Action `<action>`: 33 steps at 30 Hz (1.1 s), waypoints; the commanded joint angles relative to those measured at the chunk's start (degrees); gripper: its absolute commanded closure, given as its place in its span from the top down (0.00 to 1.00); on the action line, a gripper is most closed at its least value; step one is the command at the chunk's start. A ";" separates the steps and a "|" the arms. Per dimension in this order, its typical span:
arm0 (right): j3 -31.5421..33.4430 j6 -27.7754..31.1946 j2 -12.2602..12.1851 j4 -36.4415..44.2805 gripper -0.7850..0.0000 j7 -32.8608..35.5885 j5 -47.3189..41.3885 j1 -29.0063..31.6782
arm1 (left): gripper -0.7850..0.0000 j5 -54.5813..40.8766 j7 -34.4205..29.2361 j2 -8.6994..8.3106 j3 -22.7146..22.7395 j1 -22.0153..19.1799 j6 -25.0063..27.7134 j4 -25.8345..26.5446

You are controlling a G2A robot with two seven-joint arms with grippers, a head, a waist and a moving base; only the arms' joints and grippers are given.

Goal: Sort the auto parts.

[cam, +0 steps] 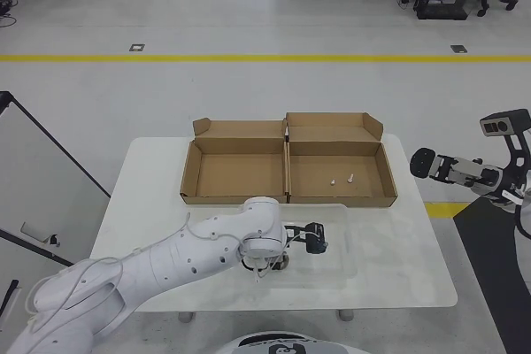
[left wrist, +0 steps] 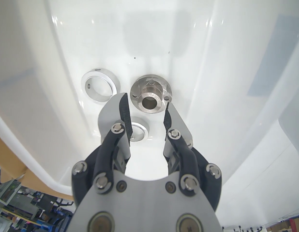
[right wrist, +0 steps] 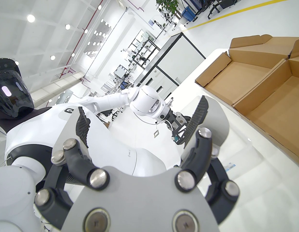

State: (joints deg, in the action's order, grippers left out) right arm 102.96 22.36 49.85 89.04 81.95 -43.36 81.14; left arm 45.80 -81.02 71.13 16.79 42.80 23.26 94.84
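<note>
In the lower centre of the top view, the left gripper [left wrist: 145, 112] hangs inside the white plastic tub [left wrist: 236, 61], fingers apart. The flanged metal hub [left wrist: 150, 92] lies just beyond its tips, with an aluminium collar ring [left wrist: 99, 88] beside it. The right gripper [right wrist: 142, 112], fingers spread wide, is at the right edge.

My left arm [cam: 159, 265] stretches forward across the middle, and my left end effector [left wrist: 145, 102] points downward with its fingers [left wrist: 125, 112] moderately parted. My right arm [cam: 478, 173] is held out to the side, with my right end effector [right wrist: 142, 106] raised and its fingers [right wrist: 195, 114] spread wide.
</note>
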 commanded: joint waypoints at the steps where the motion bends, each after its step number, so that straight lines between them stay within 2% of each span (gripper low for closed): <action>1: 0.00 0.00 0.00 0.00 1.00 0.00 -0.01 0.00 | 0.48 -0.11 0.06 -0.16 -0.02 0.12 0.05 0.02; 3: 0.00 0.00 0.00 0.00 1.00 0.00 -0.01 0.00 | 0.50 -0.06 0.10 -0.30 -0.13 0.19 0.10 0.14; 6: 0.00 0.00 0.00 0.00 1.00 0.00 -0.01 0.00 | 0.62 0.12 0.15 -0.41 -0.14 0.35 0.15 0.07; 8: 0.00 0.00 0.00 0.00 1.00 0.00 -0.01 0.00 | 0.62 0.28 0.42 -0.40 -0.12 0.55 0.31 -0.01; 10: 0.00 0.00 0.00 0.00 1.00 0.00 -0.01 0.00 | 0.60 0.58 0.63 -0.34 -0.19 0.77 0.29 -0.11; 13: 0.00 0.00 0.00 0.00 1.00 0.00 -0.01 0.00 | 0.49 1.14 1.11 -0.18 -0.29 0.92 0.44 -0.47; 33: 0.00 0.00 0.00 0.00 1.00 0.00 -0.01 0.00 | 0.39 2.18 1.19 1.07 -0.42 1.42 0.00 -2.30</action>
State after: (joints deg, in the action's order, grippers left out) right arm 102.96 22.36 49.85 89.04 81.95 -43.36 81.14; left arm 47.94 -79.83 72.15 16.35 44.19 23.25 92.58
